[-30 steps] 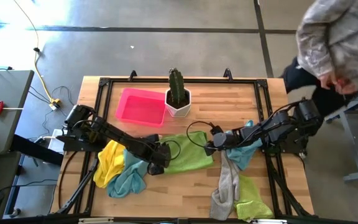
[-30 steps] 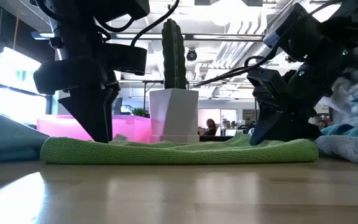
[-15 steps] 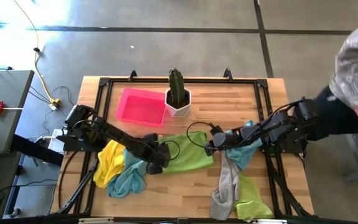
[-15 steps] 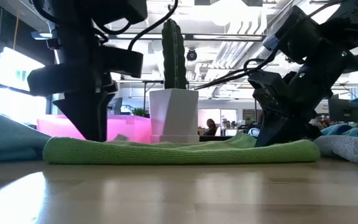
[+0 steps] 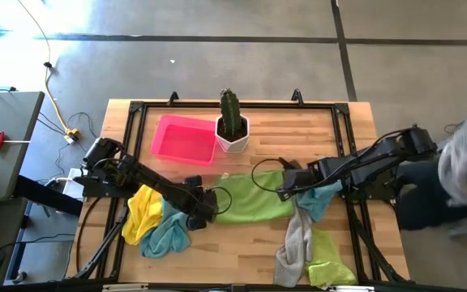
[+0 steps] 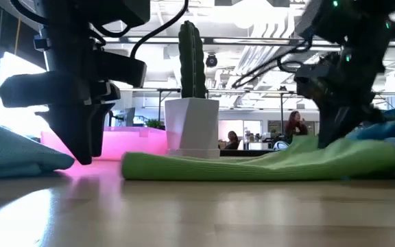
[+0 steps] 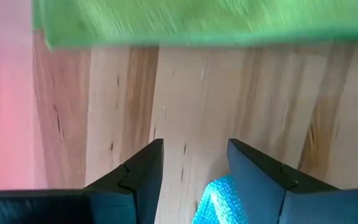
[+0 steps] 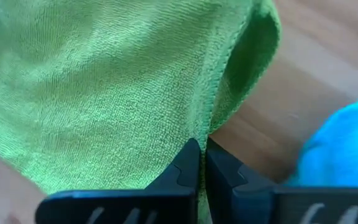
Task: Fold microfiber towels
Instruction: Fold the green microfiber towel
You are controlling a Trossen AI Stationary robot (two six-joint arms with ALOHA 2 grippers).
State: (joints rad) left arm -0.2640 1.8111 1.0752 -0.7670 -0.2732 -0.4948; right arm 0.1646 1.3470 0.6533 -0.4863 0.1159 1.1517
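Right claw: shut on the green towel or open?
Shut on it. The right claw has its fingers pressed together on the edge of the green towel, which lies rumpled and partly lifted, not flat.

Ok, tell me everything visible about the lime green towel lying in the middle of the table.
The lime green towel is a soft, looped-pile microfiber cloth with a stitched hem, lying mostly flat on the wooden table in front of the cactus pot. Its right end is lifted slightly: the right gripper is shut on that hem, bunching the edge into a fold. The left gripper, open, holds nothing and is clear of the towel's left edge. A grey towel and a blue one lie at its right end.
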